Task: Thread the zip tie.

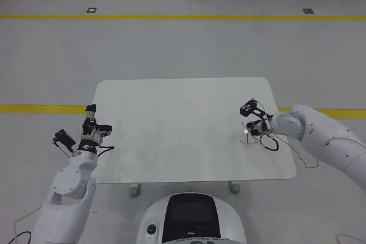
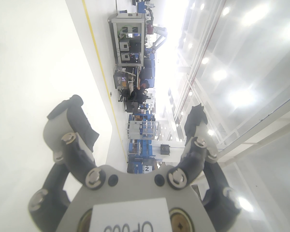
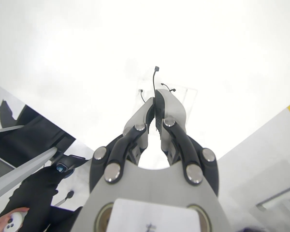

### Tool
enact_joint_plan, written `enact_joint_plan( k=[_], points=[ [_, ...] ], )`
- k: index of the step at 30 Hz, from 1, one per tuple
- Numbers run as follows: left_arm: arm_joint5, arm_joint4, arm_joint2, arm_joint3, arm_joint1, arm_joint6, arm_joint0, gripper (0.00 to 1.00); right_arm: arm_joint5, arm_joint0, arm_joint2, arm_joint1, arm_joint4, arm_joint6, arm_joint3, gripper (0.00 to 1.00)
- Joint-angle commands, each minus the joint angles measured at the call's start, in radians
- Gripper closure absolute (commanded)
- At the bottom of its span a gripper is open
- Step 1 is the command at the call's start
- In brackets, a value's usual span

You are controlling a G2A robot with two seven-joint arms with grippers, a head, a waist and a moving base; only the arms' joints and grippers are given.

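Zip tie [image 3: 154, 80] sits pinched between the closed fingertips of your right gripper [image 3: 155, 98], head end poking out past them, over the right part of the table [image 1: 183, 134]. Just beyond, spare ties [image 3: 168, 87] lie on a clear sheet [image 3: 192, 97]. Your left gripper [image 2: 136, 103] is spread wide at the table's left edge.

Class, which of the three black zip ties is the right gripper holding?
The long zip tie, pinched in the right gripper with its square head past the fingertips; the two short ties lie loose.
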Motion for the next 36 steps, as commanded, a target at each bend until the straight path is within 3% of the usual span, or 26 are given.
enact_joint_plan(
  k=[1, 5, 18, 23, 29, 36],
  points=[
    [0.0, 0.0, 0.0, 0.0, 0.0, 0.0, 0.0, 0.0, 0.0, -0.004, -0.001, 0.036, 0.034, -0.025, -0.038, 1.0],
    [0.0, 0.0, 0.0, 0.0, 0.0, 0.0, 0.0, 0.0, 0.0, -0.019, -0.003, 0.09, 0.113, -0.095, -0.103, 1.0],
    [0.0, 0.0, 0.0, 0.0, 0.0, 0.0, 0.0, 0.0, 0.0, -0.04, 0.004, 0.087, 0.122, -0.121, -0.106, 1.0],
    [0.0, 0.0, 0.0, 0.0, 0.0, 0.0, 0.0, 0.0, 0.0, -0.117, 0.056, 0.092, 0.29, -0.269, -0.129, 1.0],
    [0.0, 0.0, 0.0, 0.0, 0.0, 0.0, 0.0, 0.0, 0.0, -0.257, 0.139, 0.127, 0.491, -0.436, -0.194, 1.0],
    [0.0, 0.0, 0.0, 0.0, 0.0, 0.0, 0.0, 0.0, 0.0, -0.414, 0.268, 0.156, 0.603, -0.446, -0.251, 1.0]
  ],
)
